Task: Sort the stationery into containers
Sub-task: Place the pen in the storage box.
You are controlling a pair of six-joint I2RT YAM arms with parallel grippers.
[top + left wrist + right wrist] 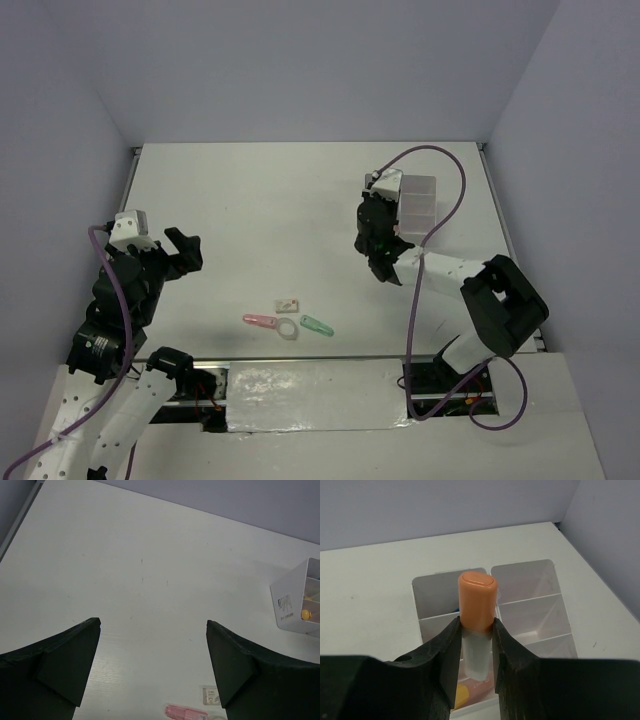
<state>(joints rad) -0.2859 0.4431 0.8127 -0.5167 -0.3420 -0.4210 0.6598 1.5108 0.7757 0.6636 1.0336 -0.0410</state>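
**While One Highlighter Is in the Claw: Sorting Status**

As the frames stand, sorting is judged well advanced but not complete.

**Done.** The organizer [420,200], a white block of square compartments in two columns, sits at the far right of the surface [250,200]. At least one compartment is filled: a yellow piece [305,614] shows inside it. The walls hide most other contents.

**In hand.** The right claw [476,630] pinches a highlighter [477,597] by the barrel, just below the cap. The highlighter has a rounded orange cap and a pale, translucent barrel. It has not yet been released. In the top view the claw is at the organizer's near-left corner. In the wrist view the highlighter lines up with one column of compartments. Whether it is directly over a compartment cannot be told.

**Left to sort.** Four small items lie close together on the surface, near the middle of the near edge:
- a pink piece [260,321]
- a clear ring [287,328], between the pink piece and the green one
- a green piece [317,325]
- a small white eraser [288,303], just beyond the ring

**Idle arm.** The left claw [185,250] is spread wide and holds nothing. It hovers over the left of the surface, apart from the four items.

**Estimate.** One drop is pending, then four picks.
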